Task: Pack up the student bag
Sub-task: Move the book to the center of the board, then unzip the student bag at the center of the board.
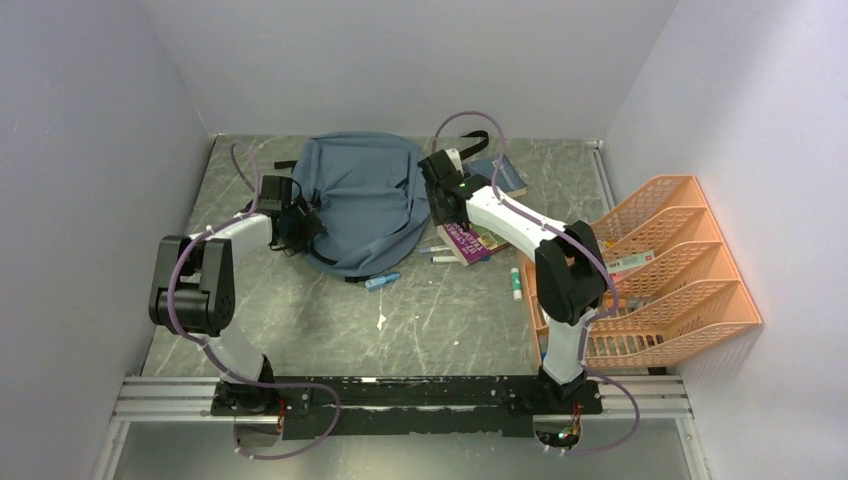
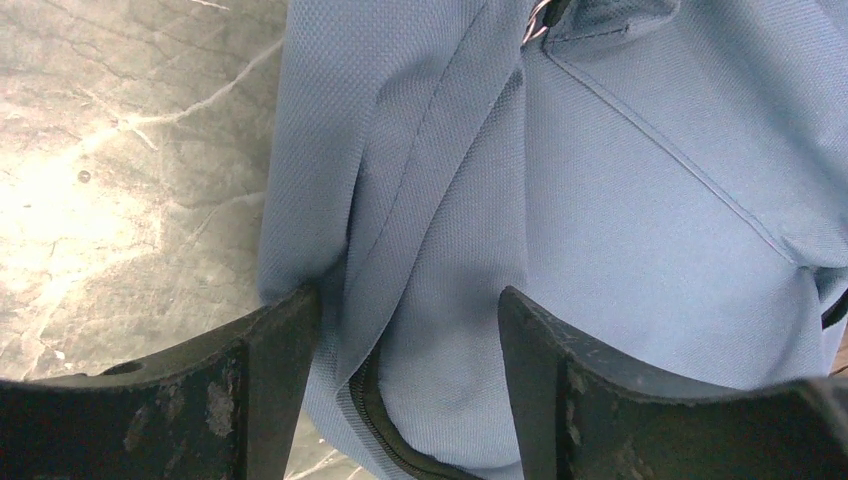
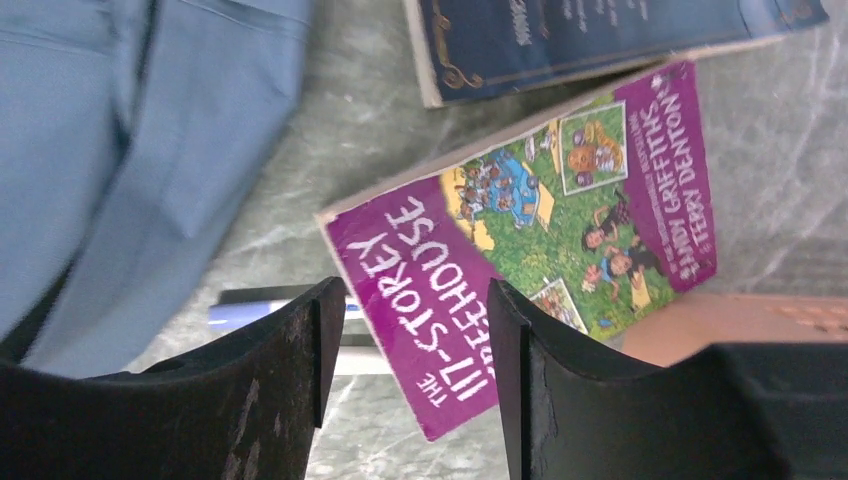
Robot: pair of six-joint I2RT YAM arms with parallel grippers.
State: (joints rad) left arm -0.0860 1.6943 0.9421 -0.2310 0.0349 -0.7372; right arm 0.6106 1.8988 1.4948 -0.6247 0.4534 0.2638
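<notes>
Left gripper [image 2: 410,300] wide astride the bag [image 2: 620,200] edge; right gripper [image 3: 405,290] open over book [image 3: 560,200]. We risk pinching only loose cloth.

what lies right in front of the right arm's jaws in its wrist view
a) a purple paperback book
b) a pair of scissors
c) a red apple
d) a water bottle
a, the purple book shows its corner in the gap between the right arm's open jaws
</notes>
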